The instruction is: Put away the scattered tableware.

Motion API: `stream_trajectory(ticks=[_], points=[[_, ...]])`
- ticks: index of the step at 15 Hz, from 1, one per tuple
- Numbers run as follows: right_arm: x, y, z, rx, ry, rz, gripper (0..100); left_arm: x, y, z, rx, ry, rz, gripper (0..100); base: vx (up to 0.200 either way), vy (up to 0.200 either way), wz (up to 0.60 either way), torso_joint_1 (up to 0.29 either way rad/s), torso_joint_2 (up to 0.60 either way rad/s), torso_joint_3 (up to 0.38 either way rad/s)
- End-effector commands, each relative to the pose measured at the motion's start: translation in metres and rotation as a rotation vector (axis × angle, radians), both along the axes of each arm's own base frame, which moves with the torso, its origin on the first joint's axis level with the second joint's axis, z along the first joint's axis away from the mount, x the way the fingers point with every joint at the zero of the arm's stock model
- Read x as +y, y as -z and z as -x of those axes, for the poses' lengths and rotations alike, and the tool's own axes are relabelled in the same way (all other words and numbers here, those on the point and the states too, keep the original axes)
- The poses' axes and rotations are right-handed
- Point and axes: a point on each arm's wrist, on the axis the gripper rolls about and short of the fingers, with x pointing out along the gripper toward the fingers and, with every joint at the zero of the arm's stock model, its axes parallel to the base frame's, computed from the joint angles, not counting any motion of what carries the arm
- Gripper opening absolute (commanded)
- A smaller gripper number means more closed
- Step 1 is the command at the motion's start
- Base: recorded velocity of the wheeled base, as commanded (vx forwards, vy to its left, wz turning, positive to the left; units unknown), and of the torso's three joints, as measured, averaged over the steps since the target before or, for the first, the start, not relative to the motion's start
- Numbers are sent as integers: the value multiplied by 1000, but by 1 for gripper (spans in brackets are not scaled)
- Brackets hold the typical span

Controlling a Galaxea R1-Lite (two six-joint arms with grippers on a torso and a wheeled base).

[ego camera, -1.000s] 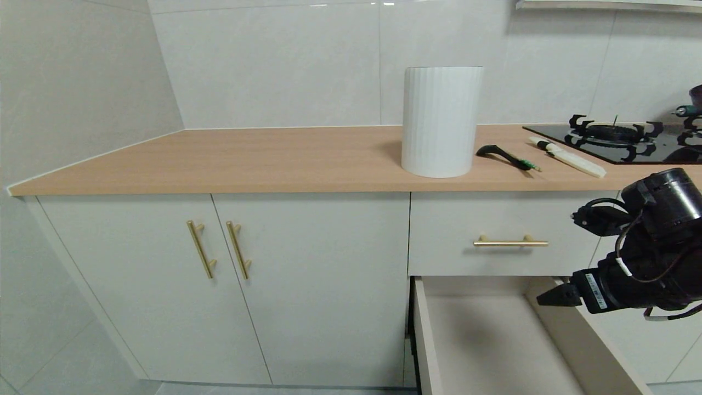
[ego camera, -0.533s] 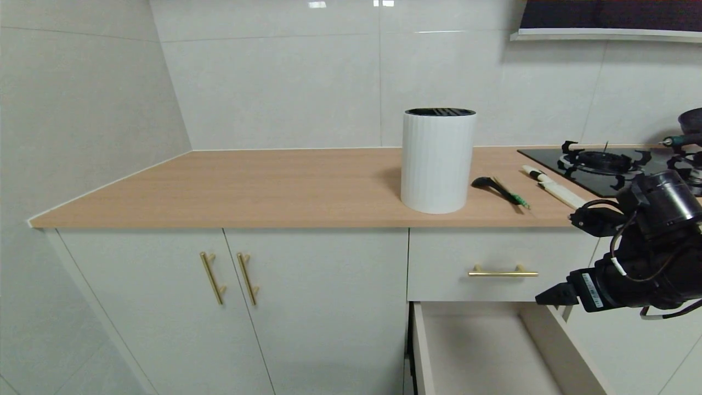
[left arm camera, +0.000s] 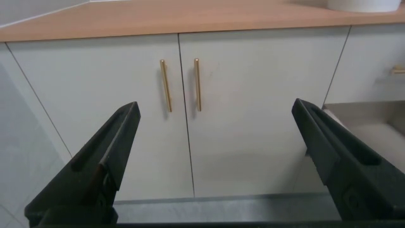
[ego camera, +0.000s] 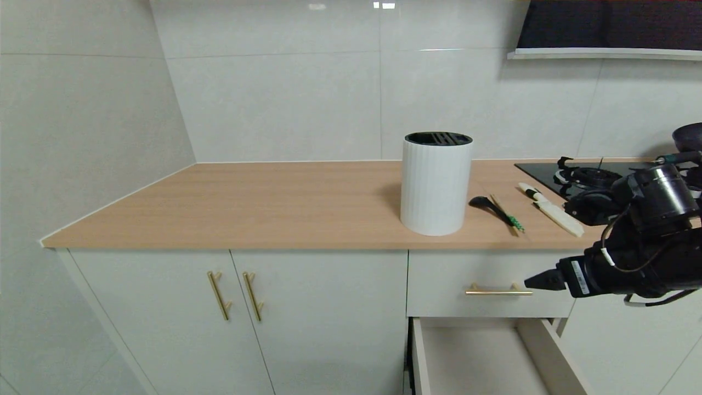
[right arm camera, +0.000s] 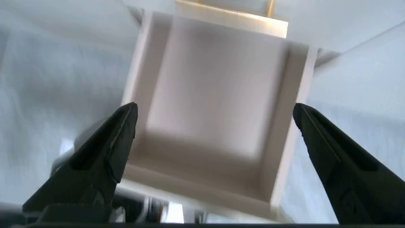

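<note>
On the wooden countertop (ego camera: 274, 208) stands a white ribbed utensil holder (ego camera: 436, 186) with a black slotted top. To its right lie a black spoon (ego camera: 485, 202), thin chopsticks with green ends (ego camera: 508, 215) and a white-handled knife (ego camera: 551, 209). My right gripper (ego camera: 540, 281) hangs in front of the cabinet, level with the shut upper drawer's gold handle (ego camera: 498, 291) and above the open lower drawer (ego camera: 422, 356). In the right wrist view that gripper (right arm camera: 212, 158) is open over the bare drawer (right arm camera: 215, 107). My left gripper (left arm camera: 215, 158) is open, facing the cabinet doors (left arm camera: 183, 114).
A black gas hob (ego camera: 587, 175) sits at the counter's right end, with a dark pan (ego camera: 688, 137) at the edge. Tiled walls close the back and the left. The double doors carry two gold handles (ego camera: 236, 295). The counter left of the holder is bare.
The head camera has risen, so the counter and cabinets sit lower in the picture. Relative to the cabinet, my right gripper has lifted from the open drawer's rim to the upper drawer's front.
</note>
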Motion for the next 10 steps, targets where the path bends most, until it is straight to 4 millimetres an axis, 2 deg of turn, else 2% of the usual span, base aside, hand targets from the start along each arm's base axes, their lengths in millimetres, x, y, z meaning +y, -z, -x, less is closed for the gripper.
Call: stream_trajectory(ticks=[1, 4, 6, 8, 10], points=[[5, -6, -23, -113, 4, -22, 100, 0, 0, 0, 1, -1, 1, 100, 0, 0, 0, 0, 0, 0], [11, -20, -65, -206, 43, -18, 100, 0, 0, 0, 1, -1, 1, 100, 0, 0, 0, 0, 0, 0], [14, -12, -88, -203, 105, 10, 100, 0, 0, 0, 1, -1, 1, 100, 0, 0, 0, 0, 0, 0], [18, 1, -99, -177, 152, 29, 100, 0, 0, 0, 1, -1, 1, 100, 0, 0, 0, 0, 0, 0], [19, 6, -104, -166, 169, 23, 100, 0, 0, 0, 1, -1, 1, 100, 0, 0, 0, 0, 0, 0]])
